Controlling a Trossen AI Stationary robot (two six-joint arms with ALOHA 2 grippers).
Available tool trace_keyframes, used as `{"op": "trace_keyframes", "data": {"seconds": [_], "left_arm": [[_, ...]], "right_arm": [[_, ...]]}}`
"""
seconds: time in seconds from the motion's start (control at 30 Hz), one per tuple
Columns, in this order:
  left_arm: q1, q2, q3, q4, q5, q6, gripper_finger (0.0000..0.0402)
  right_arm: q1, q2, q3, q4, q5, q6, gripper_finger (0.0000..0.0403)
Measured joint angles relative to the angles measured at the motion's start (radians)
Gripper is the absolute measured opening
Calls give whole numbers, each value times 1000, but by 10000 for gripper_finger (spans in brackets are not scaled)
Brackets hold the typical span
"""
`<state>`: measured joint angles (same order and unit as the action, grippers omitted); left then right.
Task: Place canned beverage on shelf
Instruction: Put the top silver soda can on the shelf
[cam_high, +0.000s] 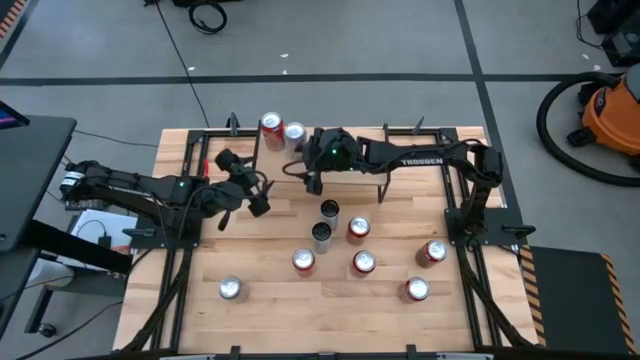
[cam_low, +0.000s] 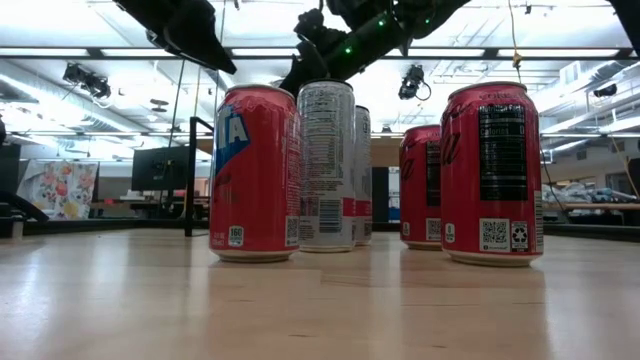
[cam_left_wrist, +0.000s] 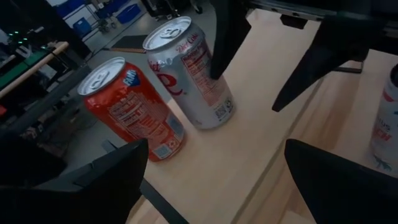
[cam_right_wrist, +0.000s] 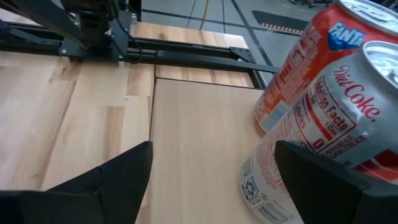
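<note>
High view: Fanta can (cam_high: 271, 124), Diet Coke can (cam_high: 294, 131) upright on shelf (cam_high: 400, 150).

Red Fanta can (cam_left_wrist: 132, 112), silver Diet Coke can (cam_left_wrist: 191, 74), light wood shelf (cam_right_wrist: 199, 149)

The silver can (cam_right_wrist: 323, 124) on the shelf (cam_right_wrist: 199, 143) reads "Diet Coke" and "Nutrition Facts", and the red can (cam_right_wrist: 298, 68) touching it reads "Fanta". White letters spelling "TROSSEN" run along the right arm (cam_high: 415, 160), and a red can (cam_low: 255, 172) on the desk (cam_low: 320, 310) shows the letters "TA".
</note>
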<state>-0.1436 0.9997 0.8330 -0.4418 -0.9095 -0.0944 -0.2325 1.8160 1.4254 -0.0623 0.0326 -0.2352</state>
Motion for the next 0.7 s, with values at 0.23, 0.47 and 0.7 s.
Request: {"op": "trace_keyframes", "data": {"seconds": [0.23, 0.47, 0.7], "left_arm": [[0, 0, 0, 0, 12, -21, 389], [-7, 0, 0, -3, 50, -48, 389], [-13, 0, 0, -4, 51, -53, 389]], "right_arm": [[-15, 0, 0, 1, 1, 0, 348], [-36, 0, 0, 1, 2, 0, 348], [-39, 0, 0, 1, 2, -1, 348]]}}
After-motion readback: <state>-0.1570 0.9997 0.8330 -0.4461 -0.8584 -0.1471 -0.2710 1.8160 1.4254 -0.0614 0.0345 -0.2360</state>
